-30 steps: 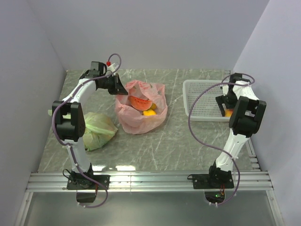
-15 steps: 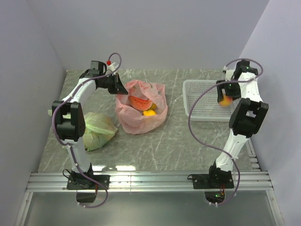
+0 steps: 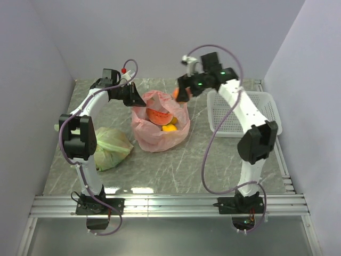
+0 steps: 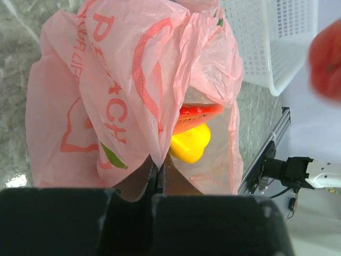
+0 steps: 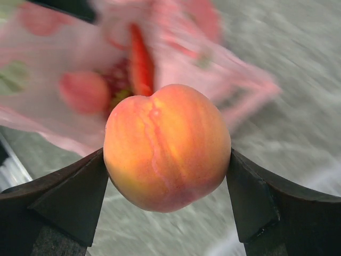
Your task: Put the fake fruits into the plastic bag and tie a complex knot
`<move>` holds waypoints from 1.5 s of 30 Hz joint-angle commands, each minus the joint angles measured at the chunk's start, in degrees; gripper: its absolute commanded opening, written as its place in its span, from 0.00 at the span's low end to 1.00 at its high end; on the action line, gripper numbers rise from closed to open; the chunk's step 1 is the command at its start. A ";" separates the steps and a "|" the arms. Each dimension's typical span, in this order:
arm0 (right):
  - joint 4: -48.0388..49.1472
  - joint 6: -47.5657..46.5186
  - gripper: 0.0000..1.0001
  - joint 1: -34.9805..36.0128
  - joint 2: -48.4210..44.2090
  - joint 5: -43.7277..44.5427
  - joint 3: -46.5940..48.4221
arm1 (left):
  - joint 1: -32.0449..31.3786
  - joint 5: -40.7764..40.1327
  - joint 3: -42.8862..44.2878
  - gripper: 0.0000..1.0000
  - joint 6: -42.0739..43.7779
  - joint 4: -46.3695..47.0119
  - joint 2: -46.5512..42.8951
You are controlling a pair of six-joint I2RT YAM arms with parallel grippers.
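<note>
The pink plastic bag [image 3: 160, 130] lies mid-table with its mouth held wide. My left gripper [image 3: 132, 98] is shut on the bag's rim at the back left; in the left wrist view the film is pinched between its fingertips [image 4: 158, 165]. Inside the bag lie a red slice [image 3: 159, 116] and a yellow fruit [image 4: 189, 143]. My right gripper [image 3: 179, 94] hangs just above the bag's back right edge, shut on a peach [image 5: 168, 146] that fills the gap between its fingers. No knot is in view.
A white mesh basket [image 3: 221, 120] stands at the right, under the right arm. A pale green bag [image 3: 113, 144] lies at the left beside the left arm. Walls close in on both sides and behind.
The right arm lifted the peach out of the basket and swung left to the pink bag. The left gripper has kept its hold on the rim.
</note>
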 commanded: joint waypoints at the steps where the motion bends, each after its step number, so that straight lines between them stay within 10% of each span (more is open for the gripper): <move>1: 6.72 4.45 0.53 6.34 4.49 -0.71 4.78 | 0.18 2.59 -0.31 0.01 -0.61 2.30 -0.83; 5: 9.02 4.98 0.60 12.60 8.89 0.26 7.24 | 0.61 3.73 -1.54 0.01 -3.25 4.23 -0.83; 7: 9.28 4.72 0.86 14.71 10.21 2.53 6.72 | 0.70 3.91 -1.37 0.00 -3.60 4.15 -0.74; 11: 6.21 4.46 1.00 15.42 10.56 2.55 6.54 | 0.88 4.00 -0.58 0.01 -2.46 3.19 -0.48; 32: 14.38 17.62 0.80 -6.89 12.40 -3.95 1.97 | 0.88 5.23 0.47 0.01 4.39 2.57 -0.56; 45: 14.82 17.02 0.63 -6.55 21.19 -7.82 2.41 | 0.88 3.82 1.71 0.01 6.77 -1.39 0.58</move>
